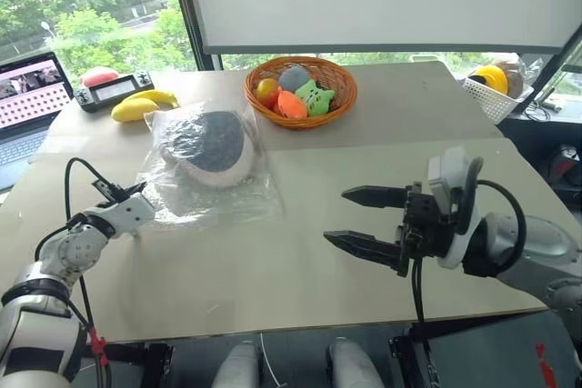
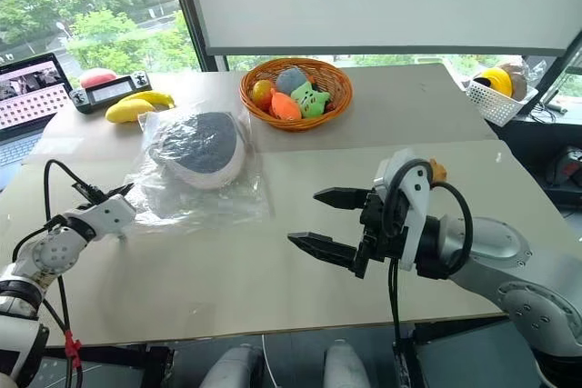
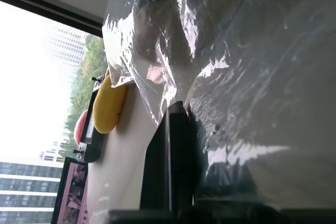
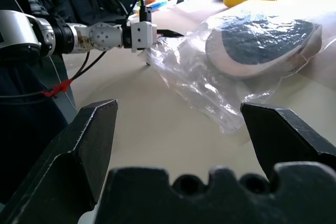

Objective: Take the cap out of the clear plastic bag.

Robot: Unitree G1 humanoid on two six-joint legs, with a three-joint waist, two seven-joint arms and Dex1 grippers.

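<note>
- Head views: the clear plastic bag [image 1: 207,170] lies on the table [image 1: 300,279] on the robot's left side, with the cap [image 1: 211,145] inside it, dark crown up and cream edge toward the robot. Beyond it stand a wicker basket [image 1: 301,90] of fruit and plush toys, two bananas [image 1: 142,104] and a black game controller [image 1: 113,91]. The left gripper [image 1: 136,194] sits low at the bag's near left edge. The right gripper [image 1: 355,217] hovers above bare table, well apart from the bag, its two black fingers spread wide and holding nothing.
- Left wrist view: the left gripper's dark fingers [image 3: 173,166] lie pressed together against crinkled plastic; the plastic is at their tips, but whether a fold is actually pinched cannot be told.
- Right wrist view: the right gripper's fingers [image 4: 84,140] stand far apart and empty. Past them the bag with the cap rests on the table, and the left gripper touches the bag's edge.
</note>
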